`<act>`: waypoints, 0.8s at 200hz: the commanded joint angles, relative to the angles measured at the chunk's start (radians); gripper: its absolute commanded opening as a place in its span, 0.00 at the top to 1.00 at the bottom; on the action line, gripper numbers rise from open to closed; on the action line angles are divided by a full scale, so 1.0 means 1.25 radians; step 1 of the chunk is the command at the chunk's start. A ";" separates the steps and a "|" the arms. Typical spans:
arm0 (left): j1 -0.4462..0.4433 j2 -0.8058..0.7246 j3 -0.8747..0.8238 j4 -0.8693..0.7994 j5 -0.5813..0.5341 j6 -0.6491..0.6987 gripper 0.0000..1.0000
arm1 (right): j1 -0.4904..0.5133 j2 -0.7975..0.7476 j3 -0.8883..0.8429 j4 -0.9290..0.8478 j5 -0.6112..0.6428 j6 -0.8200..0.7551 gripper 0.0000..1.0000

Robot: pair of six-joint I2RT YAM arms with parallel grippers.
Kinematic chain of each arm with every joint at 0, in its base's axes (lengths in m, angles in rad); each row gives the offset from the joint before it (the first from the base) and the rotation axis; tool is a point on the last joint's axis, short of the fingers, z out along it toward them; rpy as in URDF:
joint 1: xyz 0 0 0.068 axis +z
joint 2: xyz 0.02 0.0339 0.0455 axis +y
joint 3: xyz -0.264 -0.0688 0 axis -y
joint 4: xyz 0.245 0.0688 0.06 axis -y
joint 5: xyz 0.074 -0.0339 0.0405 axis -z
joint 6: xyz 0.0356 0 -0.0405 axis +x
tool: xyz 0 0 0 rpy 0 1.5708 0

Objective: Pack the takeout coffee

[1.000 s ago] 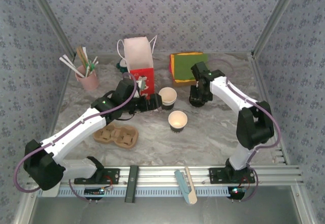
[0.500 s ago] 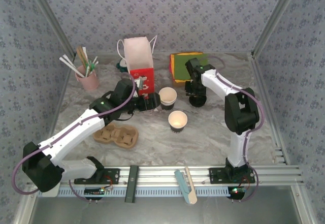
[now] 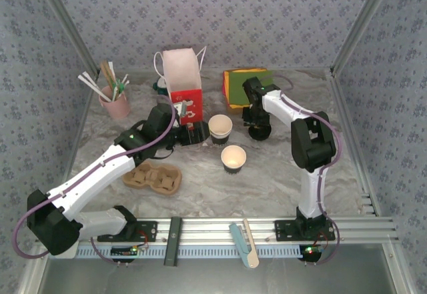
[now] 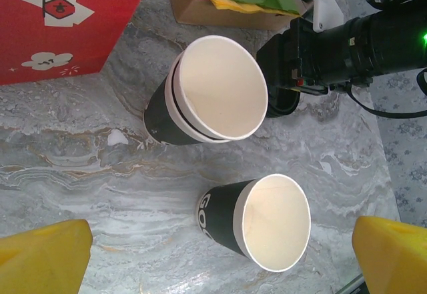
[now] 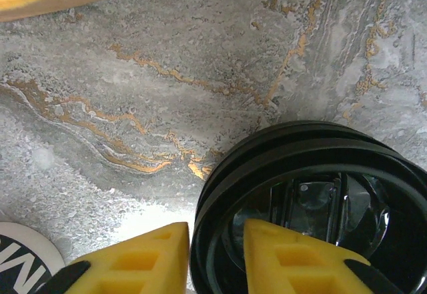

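Observation:
Two dark paper cups with white rims stand open on the marble table. The far cup looks like one cup nested in another. The near cup stands alone. My left gripper is open, just left of the cups, its yellow fingertips wide apart high above the table. A round black lid lies right of the far cup. My right gripper is partly open around the lid's rim, with one finger outside it and one inside.
A red and white paper bag stands behind the left gripper. A pink cup of straws is at the back left. The brown cardboard carrier lies at the front left. A green and yellow stack sits behind the lid.
The right arm has folded in towards the middle, its gripper coming down to the black lid. The left arm has hardly moved.

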 commanded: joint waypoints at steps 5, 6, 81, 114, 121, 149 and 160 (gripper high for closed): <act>-0.007 -0.004 0.003 -0.004 -0.006 0.019 0.00 | -0.005 0.022 0.023 -0.017 -0.005 0.010 0.76; -0.006 -0.005 0.004 -0.004 -0.006 0.019 0.00 | -0.006 0.023 0.023 -0.017 -0.005 0.010 0.76; -0.006 0.002 0.013 -0.019 -0.013 0.021 0.00 | -0.001 -0.008 0.017 -0.019 -0.009 0.020 0.92; -0.005 0.003 0.013 -0.018 -0.011 0.021 0.00 | 0.002 -0.042 0.008 -0.025 -0.009 0.026 0.92; -0.006 0.003 0.013 -0.018 -0.010 0.022 0.00 | 0.001 -0.050 0.007 -0.028 -0.009 0.026 0.92; -0.006 0.004 0.015 -0.016 -0.010 0.022 0.00 | 0.003 -0.082 0.008 -0.039 -0.009 0.026 0.93; -0.005 0.005 0.017 -0.015 -0.011 0.022 0.00 | 0.002 -0.095 0.009 -0.043 -0.007 0.028 0.93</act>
